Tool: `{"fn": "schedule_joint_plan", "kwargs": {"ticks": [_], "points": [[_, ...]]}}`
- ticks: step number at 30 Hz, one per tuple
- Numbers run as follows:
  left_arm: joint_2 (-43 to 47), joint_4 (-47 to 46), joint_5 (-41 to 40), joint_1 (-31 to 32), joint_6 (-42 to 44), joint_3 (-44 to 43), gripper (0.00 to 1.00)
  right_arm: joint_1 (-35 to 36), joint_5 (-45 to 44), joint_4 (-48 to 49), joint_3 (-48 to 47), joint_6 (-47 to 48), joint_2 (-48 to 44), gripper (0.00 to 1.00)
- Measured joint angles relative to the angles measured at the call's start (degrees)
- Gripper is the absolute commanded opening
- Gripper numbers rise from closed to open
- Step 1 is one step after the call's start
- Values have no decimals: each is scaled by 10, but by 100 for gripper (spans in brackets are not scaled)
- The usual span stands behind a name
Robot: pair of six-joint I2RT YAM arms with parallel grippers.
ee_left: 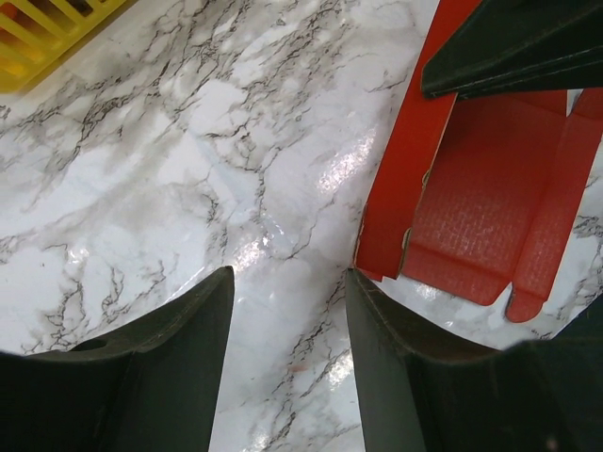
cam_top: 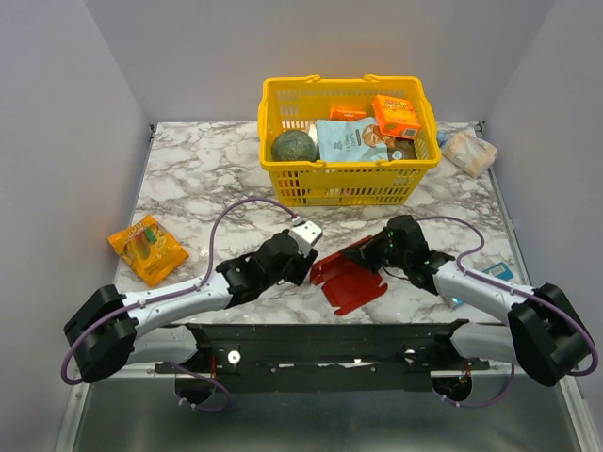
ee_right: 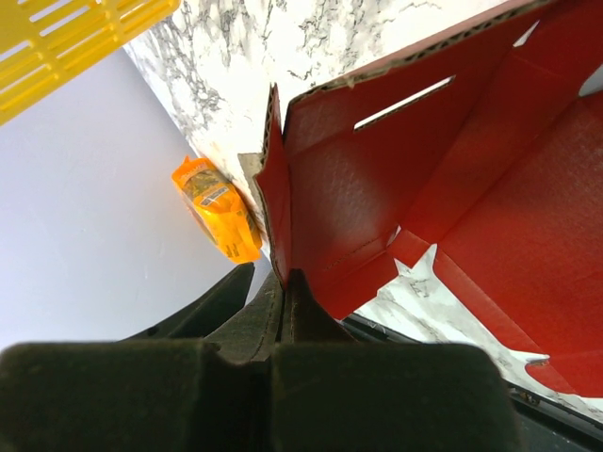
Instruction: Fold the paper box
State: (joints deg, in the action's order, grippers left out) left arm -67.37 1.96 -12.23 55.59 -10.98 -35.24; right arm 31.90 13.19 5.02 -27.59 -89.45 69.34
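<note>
The right pincer [ee_right: 283,282] was clamped fully together on the edge of one upturned panel of the paper box [ee_right: 490,217], and the thin red card stood up between its fingertips. The left pincer [ee_left: 288,278] stood about halfway open with nothing in it. Only bare marble lay between its fingers, and its right-hand finger sat just beside a corner of the box's near flap; whether it touched could not be told.

The box lay partly unfolded on the bench [cam_top: 188,179], between the two arms and in front of the yellow basket [cam_top: 283,184]. Its floor was flat on the marble and the side nearest the right arm was lifted. An orange snack packet [cam_top: 146,248] lay well apart to the left.

The card looked very light and thin, stiff across each panel but ready to hinge at its creases. It would likely slide on the glossy marble if pushed from one side only, and a hard pinch in mid-panel could dent it. The safer hold seemed to be a flap's free edge, close to a crease, with the other arm pinning or steadying the floor panel. Slots and tabs looked easy to tear if forced.
</note>
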Motion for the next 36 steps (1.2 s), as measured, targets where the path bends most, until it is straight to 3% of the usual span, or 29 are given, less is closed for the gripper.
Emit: {"fn": "schedule_joint_plan", "kwargs": {"ticks": [24, 36], "points": [[-35, -45, 46, -4, 19, 0, 58, 0, 8, 6, -5, 2, 16, 0], [-65, -101, 58, -4, 69, 0, 57, -2, 11, 12, -9, 4, 24, 0]]}}
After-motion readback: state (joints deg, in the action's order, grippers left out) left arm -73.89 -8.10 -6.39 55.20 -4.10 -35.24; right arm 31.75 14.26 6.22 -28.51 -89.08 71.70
